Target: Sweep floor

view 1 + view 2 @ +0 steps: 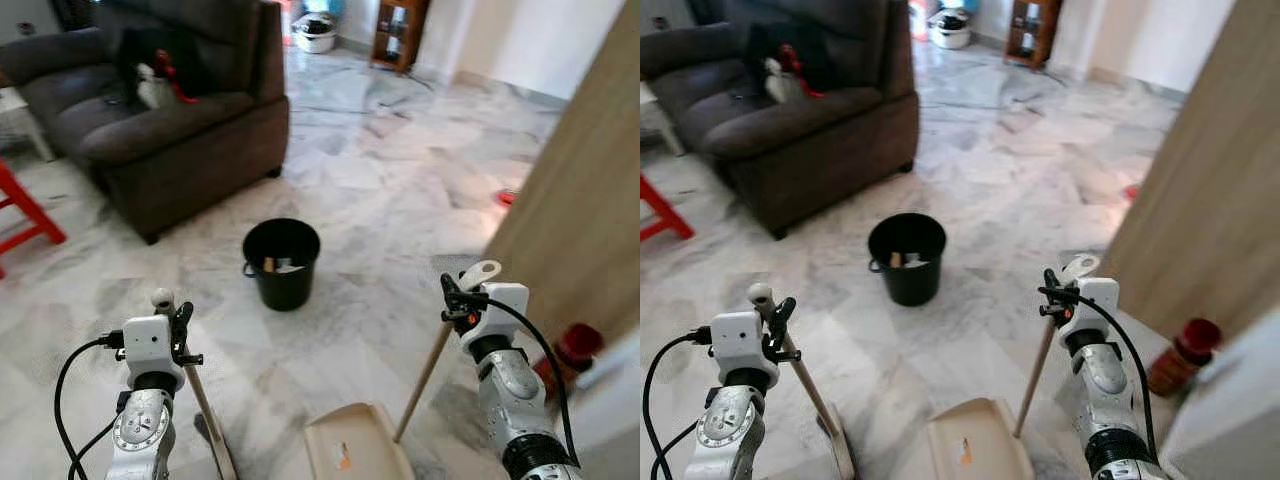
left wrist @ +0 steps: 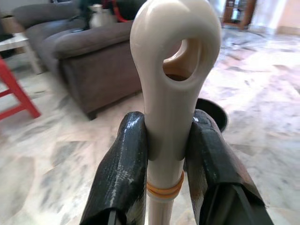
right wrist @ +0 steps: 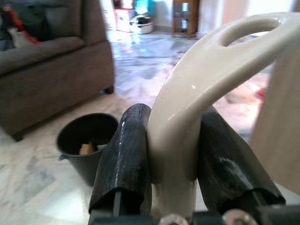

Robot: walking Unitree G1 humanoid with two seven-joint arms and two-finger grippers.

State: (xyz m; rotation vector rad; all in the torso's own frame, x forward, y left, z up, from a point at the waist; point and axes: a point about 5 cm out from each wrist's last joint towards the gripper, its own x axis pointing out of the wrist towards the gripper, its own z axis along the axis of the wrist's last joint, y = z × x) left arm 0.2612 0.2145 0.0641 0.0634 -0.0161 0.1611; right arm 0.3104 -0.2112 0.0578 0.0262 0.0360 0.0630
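Near each pole's cream plastic loop, both grippers clamp tight: left gripper (image 2: pixel 168 164) on the light, stiff wooden broom handle (image 1: pixel 205 405), right gripper (image 3: pixel 173 154) on the cream dustpan's handle (image 1: pixel 425 372); smooth plastic may twist.

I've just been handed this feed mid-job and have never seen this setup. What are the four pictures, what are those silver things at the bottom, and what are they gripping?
The silver things are the arms of a humanoid robot. The two wide pictures come from its head camera, looking down at a marble floor. The two close-ups come from cameras on each wrist, looking along that arm's two black fingers.

The left gripper is shut on a broom handle with a cream looped end. The right gripper is shut on the cream dustpan handle, whose pan rests on the floor between the arms.

Ahead stands a black bucket with some rubbish inside. Beyond it is a dark sofa, and a wooden panel stands to the right.
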